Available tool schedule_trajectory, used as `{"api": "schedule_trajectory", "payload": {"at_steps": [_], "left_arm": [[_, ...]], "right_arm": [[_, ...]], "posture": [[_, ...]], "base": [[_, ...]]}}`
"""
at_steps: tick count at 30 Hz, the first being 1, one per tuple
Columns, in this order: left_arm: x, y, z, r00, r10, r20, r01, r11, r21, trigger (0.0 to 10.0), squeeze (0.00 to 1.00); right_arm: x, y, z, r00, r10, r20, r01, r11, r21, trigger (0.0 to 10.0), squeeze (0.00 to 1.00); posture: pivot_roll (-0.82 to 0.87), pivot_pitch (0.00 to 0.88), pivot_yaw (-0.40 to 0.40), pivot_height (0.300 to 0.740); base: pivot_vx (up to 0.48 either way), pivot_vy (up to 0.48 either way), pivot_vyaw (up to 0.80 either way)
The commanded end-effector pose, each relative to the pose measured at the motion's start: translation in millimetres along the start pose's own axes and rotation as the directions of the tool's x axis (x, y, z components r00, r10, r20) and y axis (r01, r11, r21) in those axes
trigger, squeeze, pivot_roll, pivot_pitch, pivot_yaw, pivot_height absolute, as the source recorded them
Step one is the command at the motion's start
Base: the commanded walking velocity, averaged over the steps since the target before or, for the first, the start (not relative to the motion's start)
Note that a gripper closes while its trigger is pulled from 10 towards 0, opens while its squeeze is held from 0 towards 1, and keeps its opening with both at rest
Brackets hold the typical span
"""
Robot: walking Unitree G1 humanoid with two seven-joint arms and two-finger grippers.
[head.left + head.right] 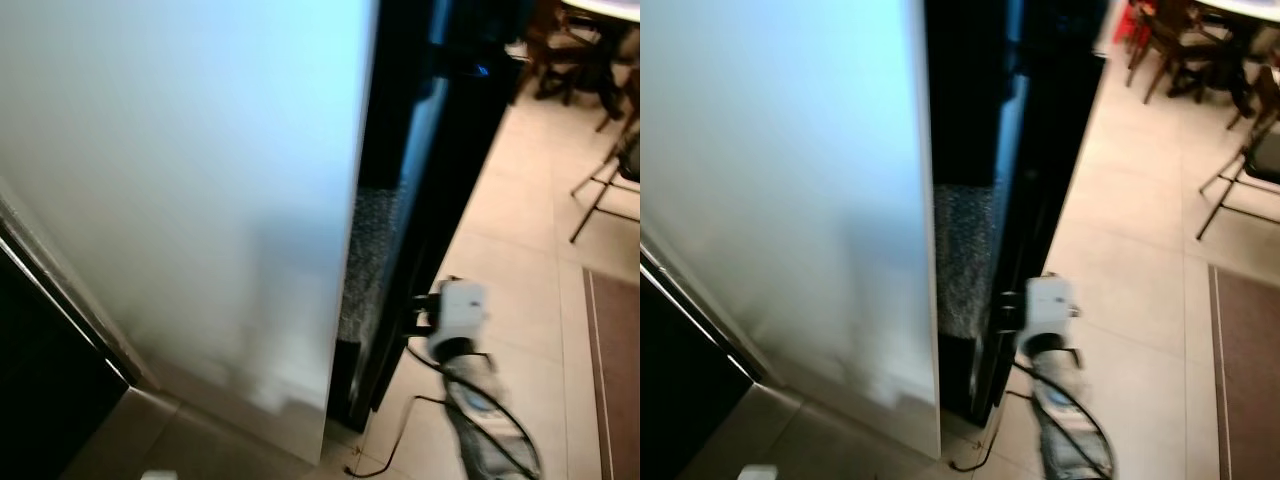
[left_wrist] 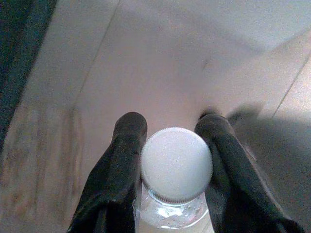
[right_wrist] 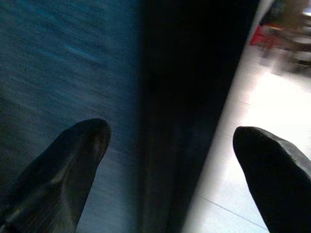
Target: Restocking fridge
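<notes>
Between the two black fingers (image 2: 116, 170) of your left hand (image 2: 176, 167) sits a clear plastic bottle with a ribbed white round cap (image 2: 176, 164); the fingers press against its neck on both sides, and only the cap and shoulders show, the body being cut off at the frame edge. Behind it lies pale tiled floor (image 2: 146, 58), blurred. Your right wrist view gives you what the head views do not: the right hand (image 3: 170, 160) with its fingers spread wide, straddling the dark edge of the tall black glossy fridge door (image 3: 194, 97), one finger over the bluish face, the other over the floor. From the head you see the silver right arm with its white wrist block (image 1: 458, 308) reaching that door edge, trailing black cable. A broad white panel (image 1: 180, 170) fills the left, smooth and blurred. Dark wooden chairs (image 1: 1170, 40) stand well apart, and a brown rug (image 1: 1248, 370) is cut off at the right.
</notes>
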State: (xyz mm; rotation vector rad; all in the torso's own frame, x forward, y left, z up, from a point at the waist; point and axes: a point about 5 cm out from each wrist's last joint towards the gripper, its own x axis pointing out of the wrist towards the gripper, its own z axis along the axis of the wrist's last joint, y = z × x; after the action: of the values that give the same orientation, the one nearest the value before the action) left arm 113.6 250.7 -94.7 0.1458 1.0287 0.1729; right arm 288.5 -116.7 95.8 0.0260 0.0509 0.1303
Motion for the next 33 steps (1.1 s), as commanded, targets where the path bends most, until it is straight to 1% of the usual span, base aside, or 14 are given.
{"api": "schedule_trajectory", "payload": {"at_steps": [1, 7, 11, 13, 17, 19, 26, 28, 29, 33], "left_arm": [[-0.7, -2.8, -5.3, 1.000, -0.007, -0.028, 0.007, 1.000, -0.006, 10.0, 0.00], [-0.5, -2.7, -4.8, 1.000, -0.006, -0.027, 0.006, 1.000, -0.005, 10.0, 0.00], [-0.5, -2.6, -4.7, 1.000, -0.007, -0.028, 0.007, 1.000, -0.005, 10.0, 0.00], [-0.5, -2.5, -4.7, 1.000, -0.007, -0.029, 0.007, 1.000, -0.003, 10.0, 0.00], [-0.3, -2.3, -4.4, 0.999, -0.007, -0.031, 0.007, 1.000, 0.001, 10.0, 0.00], [-0.1, -2.7, -3.9, 0.999, -0.011, -0.032, 0.011, 1.000, 0.004, 10.0, 0.00], [-0.1, -2.8, -3.8, 0.999, -0.011, -0.032, 0.011, 1.000, 0.005, 10.0, 0.00], [0.2, -2.8, -2.8, 1.000, -0.010, -0.029, 0.011, 1.000, 0.002, 10.0, 0.00], [0.3, -2.9, -2.6, 1.000, -0.010, -0.028, 0.010, 1.000, 0.001, 10.0, 0.00], [0.2, -3.2, -2.8, 1.000, -0.011, -0.029, 0.011, 1.000, 0.001, 10.0, 0.00]], "right_arm": [[-2.5, -5.6, 1.4, 1.000, -0.012, 0.002, 0.012, 1.000, -0.013, 10.0, 0.00], [-1.6, -5.0, 2.5, 1.000, 0.001, 0.000, -0.001, 1.000, -0.008, 10.0, 0.00], [5.4, -10.5, 10.5, 0.999, -0.027, 0.023, 0.028, 0.999, -0.016, 10.0, 0.00], [7.8, -10.8, 12.8, 0.999, -0.026, 0.030, 0.026, 0.999, -0.020, 10.0, 0.00], [13.9, -8.6, 15.6, 0.999, -0.008, 0.038, 0.009, 1.000, -0.030, 10.0, 0.00], [20.9, -6.0, 19.4, 0.999, 0.006, 0.041, -0.005, 0.999, -0.033, 10.0, 0.00], [21.8, -6.0, 19.6, 0.999, 0.006, 0.041, -0.004, 0.999, -0.034, 10.0, 0.00], [35.6, -2.3, 29.1, 0.998, 0.030, 0.054, -0.028, 0.999, -0.038, 10.0, 0.00], [39.8, -1.2, 32.3, 0.998, 0.038, 0.059, -0.036, 0.999, -0.041, 10.0, 0.00], [44.0, -4.3, 38.1, 0.997, 0.023, 0.077, -0.019, 0.999, -0.046, 10.0, 0.00]], "posture": [[-0.02, 0.000, 0.008, 0.740], [-0.01, 0.000, 0.010, 0.740], [-0.02, 0.000, 0.011, 0.740], [-0.02, 0.000, 0.012, 0.740], [-0.03, 0.000, 0.018, 0.740], [-0.03, 0.000, 0.020, 0.740], [-0.03, 0.000, 0.020, 0.740], [-0.02, 0.000, 0.024, 0.740], [-0.02, 0.000, 0.024, 0.740], [-0.02, 0.000, 0.022, 0.740]], "base": [[0.000, 0.000, 0.00], [0.000, 0.000, 0.00], [0.000, 0.000, 0.00], [0.000, 0.000, 0.00], [0.000, 0.000, 0.00], [0.000, 0.000, 0.00], [0.000, 0.000, 0.00], [0.000, 0.000, 0.00], [0.000, 0.000, 0.00], [0.000, 0.000, 0.00]]}}
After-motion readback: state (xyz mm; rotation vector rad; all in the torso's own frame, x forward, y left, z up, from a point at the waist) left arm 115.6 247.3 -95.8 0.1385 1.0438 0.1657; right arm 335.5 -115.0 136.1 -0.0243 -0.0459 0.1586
